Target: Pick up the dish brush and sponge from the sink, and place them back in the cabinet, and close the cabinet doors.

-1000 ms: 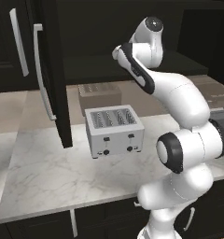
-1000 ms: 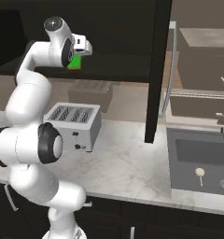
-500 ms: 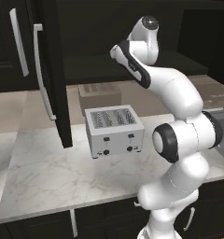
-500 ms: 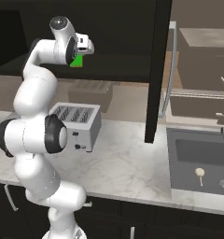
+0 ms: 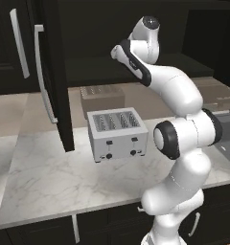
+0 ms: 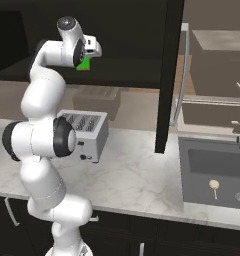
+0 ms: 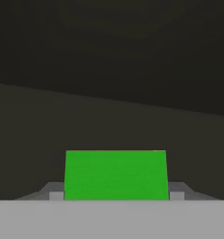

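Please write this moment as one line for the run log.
phase: carrying sponge into cabinet | gripper: shut on sponge | dish brush: in sink | cabinet doors: open

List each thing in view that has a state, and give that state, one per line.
sponge: held in the hand, raised at the cabinet opening
hand: closed on the sponge
dish brush: lying on the sink floor
sink: dry, drain open, faucet off
cabinet doors: open
cabinet: open, shelf dark
toaster: standing on the counter, slots empty
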Tool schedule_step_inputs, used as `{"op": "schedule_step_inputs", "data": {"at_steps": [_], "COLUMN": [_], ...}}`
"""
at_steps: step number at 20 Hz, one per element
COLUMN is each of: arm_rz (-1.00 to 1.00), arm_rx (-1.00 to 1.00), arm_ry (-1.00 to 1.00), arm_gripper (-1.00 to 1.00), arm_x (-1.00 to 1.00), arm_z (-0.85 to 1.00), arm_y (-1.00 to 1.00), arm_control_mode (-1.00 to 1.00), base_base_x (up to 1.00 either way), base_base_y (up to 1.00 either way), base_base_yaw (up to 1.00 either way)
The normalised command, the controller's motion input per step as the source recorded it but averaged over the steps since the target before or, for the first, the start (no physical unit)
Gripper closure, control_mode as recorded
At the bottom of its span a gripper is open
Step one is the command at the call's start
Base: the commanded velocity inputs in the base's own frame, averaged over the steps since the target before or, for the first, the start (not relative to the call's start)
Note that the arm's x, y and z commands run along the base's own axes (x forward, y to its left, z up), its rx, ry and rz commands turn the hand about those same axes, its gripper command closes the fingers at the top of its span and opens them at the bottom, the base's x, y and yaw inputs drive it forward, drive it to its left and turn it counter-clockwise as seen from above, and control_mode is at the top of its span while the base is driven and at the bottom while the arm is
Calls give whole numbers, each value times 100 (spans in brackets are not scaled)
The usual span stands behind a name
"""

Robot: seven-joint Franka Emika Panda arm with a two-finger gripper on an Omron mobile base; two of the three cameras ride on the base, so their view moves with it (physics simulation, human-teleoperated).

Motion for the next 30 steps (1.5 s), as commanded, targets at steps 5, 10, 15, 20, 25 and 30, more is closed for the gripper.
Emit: {"op": "schedule_step_inputs", "data": {"at_steps": [5,10,15,20,25,30], "arm_rz": [1,0,0,0,0,0], "arm_rx": [0,0,0,0,0,0], "arm_ry": [0,0,-1,-8,-11,-9], "arm_gripper": [100,100,-100,-100,-100,-100], "arm_x": [26,16,15,12,13,2], "arm_z": [-18,-14,-19,-29,-31,-14], "arm_y": [2,0,2,0,0,0], "arm_control_mode": [-100,-100,-100,-100,-100,-100], "base_base_x": [0,0,0,0,0,0], "base_base_y": [0,0,0,0,0,0], "base_base_yaw": [0,0,0,0,0,0]}}
